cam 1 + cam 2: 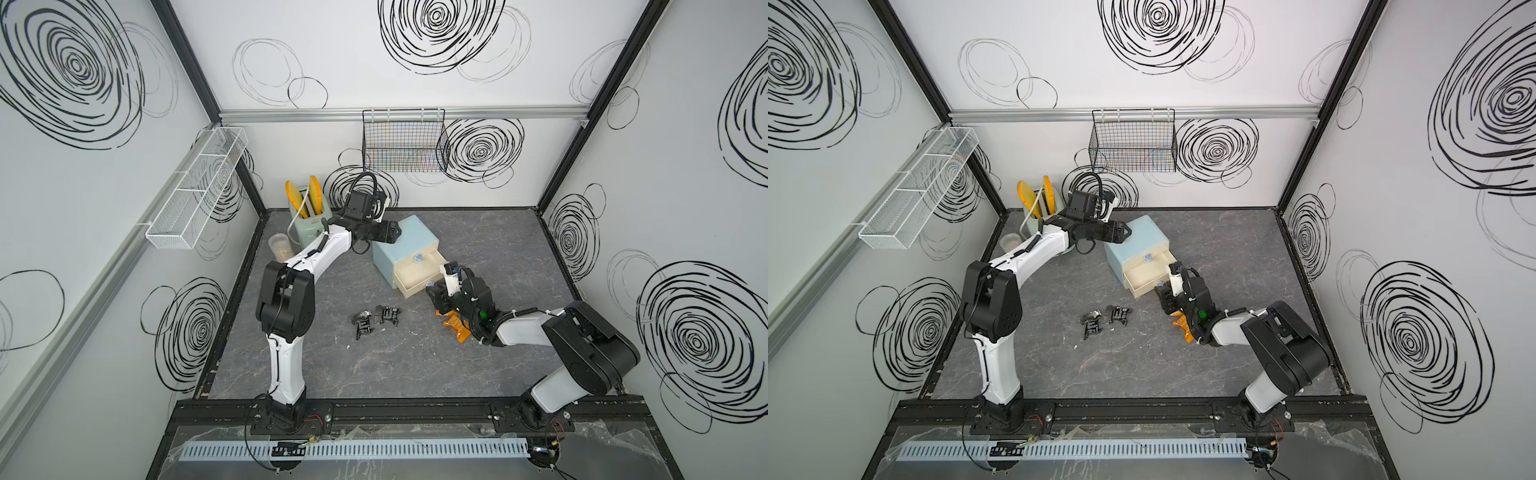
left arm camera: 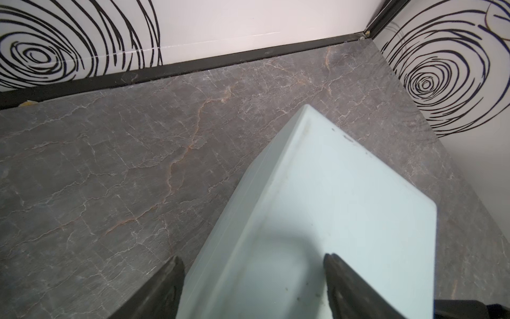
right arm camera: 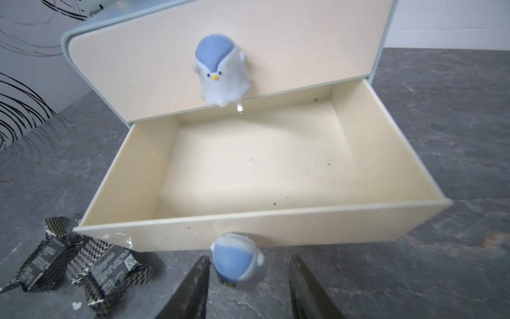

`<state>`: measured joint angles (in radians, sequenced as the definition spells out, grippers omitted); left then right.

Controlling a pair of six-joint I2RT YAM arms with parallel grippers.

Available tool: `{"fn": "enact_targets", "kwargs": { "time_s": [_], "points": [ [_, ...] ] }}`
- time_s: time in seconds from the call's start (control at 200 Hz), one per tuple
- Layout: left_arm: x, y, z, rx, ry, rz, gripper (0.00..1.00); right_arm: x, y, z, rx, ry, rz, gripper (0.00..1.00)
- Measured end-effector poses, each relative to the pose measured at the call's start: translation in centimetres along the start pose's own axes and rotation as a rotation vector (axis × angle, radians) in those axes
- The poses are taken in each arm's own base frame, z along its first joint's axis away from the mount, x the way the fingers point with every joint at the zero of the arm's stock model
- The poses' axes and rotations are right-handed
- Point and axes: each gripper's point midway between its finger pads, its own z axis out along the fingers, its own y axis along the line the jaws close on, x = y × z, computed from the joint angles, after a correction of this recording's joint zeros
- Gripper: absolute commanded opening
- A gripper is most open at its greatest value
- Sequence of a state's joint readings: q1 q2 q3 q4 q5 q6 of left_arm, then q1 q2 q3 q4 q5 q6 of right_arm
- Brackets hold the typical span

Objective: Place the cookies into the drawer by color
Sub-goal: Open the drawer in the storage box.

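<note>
The pale blue drawer chest (image 1: 409, 239) (image 1: 1144, 237) stands mid-table. Its bottom drawer (image 3: 248, 165) is pulled out and holds nothing. A blue penguin-shaped knob (image 3: 236, 259) on that drawer's front sits between the spread fingers of my right gripper (image 3: 249, 258) (image 1: 434, 291), which is open; one finger is close beside the knob, the other apart from it. My left gripper (image 2: 252, 256) (image 1: 392, 235) is open over the chest's top rear edge. Black cookies (image 1: 374, 320) (image 3: 82, 265) lie in front of the chest. Orange cookies (image 1: 457, 328) (image 1: 1183, 326) show partly under my right arm.
A mint-green toaster (image 1: 305, 226) with two yellow slices and a clear cup (image 1: 280, 247) stand at the back left. A black wire basket (image 1: 405, 141) hangs on the back wall. A white mesh shelf (image 1: 195, 187) is on the left wall.
</note>
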<state>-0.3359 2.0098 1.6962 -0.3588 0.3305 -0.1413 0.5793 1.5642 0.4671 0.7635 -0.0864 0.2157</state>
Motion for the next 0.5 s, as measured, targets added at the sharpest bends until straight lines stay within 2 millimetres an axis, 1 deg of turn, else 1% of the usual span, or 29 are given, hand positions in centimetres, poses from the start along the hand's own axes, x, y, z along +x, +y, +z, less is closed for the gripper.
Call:
{"fn": "enact_targets", "kwargs": {
  "time_s": [0.12, 0.23, 0.305, 0.415, 0.5],
  "points": [
    [0.1, -0.2, -0.3, -0.006, 0.005, 0.0, 0.89, -0.5, 0.0, -0.6, 0.007, -0.013, 0.001, 0.69],
    [-0.4, -0.5, -1.6, -0.019, -0.005, 0.004, 0.9, -1.4, 0.1, -1.4, 0.011, -0.035, -0.002, 0.76],
    [-1.0, -0.9, -3.3, -0.032, -0.034, 0.012, 0.91, -2.0, 0.1, -2.1, 0.015, -0.054, -0.002, 0.78],
    [-1.9, -1.5, -6.8, -0.068, -0.094, 0.018, 0.9, -2.6, 0.1, -3.2, 0.027, -0.074, -0.003, 0.79],
    [-1.4, -1.6, -9.5, -0.109, -0.13, 0.004, 0.9, -3.1, -0.1, -4.0, 0.038, -0.086, -0.002, 0.8]
  ]
}}
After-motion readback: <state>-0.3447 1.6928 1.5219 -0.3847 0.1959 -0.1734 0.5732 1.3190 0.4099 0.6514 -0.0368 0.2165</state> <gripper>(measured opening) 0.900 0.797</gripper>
